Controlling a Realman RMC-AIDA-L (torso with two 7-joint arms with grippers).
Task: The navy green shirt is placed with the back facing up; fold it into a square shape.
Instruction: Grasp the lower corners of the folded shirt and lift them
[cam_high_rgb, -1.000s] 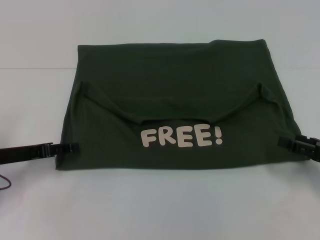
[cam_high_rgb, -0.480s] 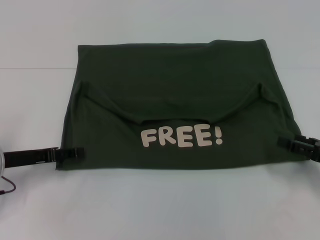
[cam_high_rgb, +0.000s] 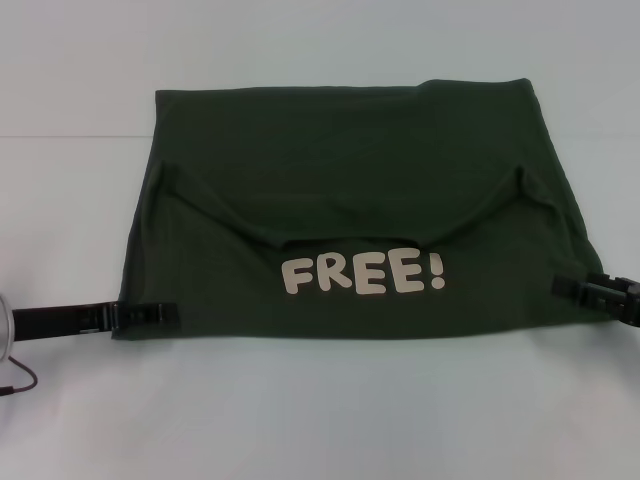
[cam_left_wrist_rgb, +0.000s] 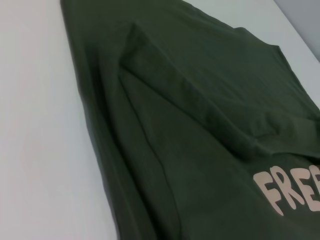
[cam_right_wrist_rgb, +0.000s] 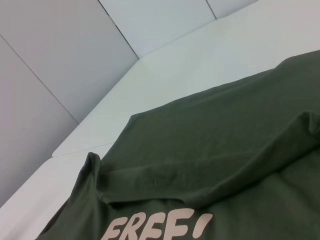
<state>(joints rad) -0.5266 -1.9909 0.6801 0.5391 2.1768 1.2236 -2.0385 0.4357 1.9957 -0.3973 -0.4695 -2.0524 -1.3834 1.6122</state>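
One shirt, my two claws at its near corners.

From my head I am seeing one navy green shirt (cam_high_rgb: 340, 215) lying flat on the white table (cam_high_rgb: 320, 410), long axis running left to right, pale "FREE!" lettering (cam_high_rgb: 362, 274) facing me (so a print is showing). My left gripper (cam_high_rgb: 150, 313) is reaching in low and level over the near left hem; my right gripper (cam_high_rgb: 585, 289) is sitting at the right edge. I cannot tell whether either claw is clenched.
My left wrist is showing folded cloth and white table.
My right wrist is showing cloth and grey wall panels (cam_right_wrist_rgb: 55, 75).
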